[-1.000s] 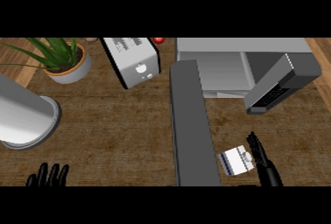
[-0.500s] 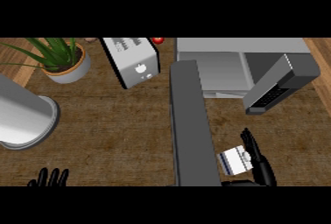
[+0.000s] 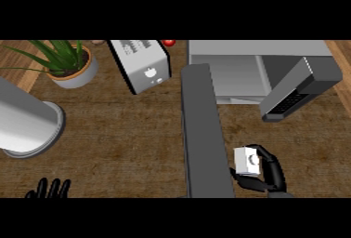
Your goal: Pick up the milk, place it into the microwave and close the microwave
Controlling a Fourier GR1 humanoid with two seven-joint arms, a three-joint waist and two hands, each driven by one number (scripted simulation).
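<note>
Being clasped by the curled right hand, the milk is held lower right beside the microwave door, while the left hand is seen spread, lower left.

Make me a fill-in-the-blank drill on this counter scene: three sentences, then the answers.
1. The right hand is curled round the ____.
2. The door of the microwave stands ____.
3. The potted plant stands to the ____ of the toaster.
Missing words: milk; open; left.
</note>
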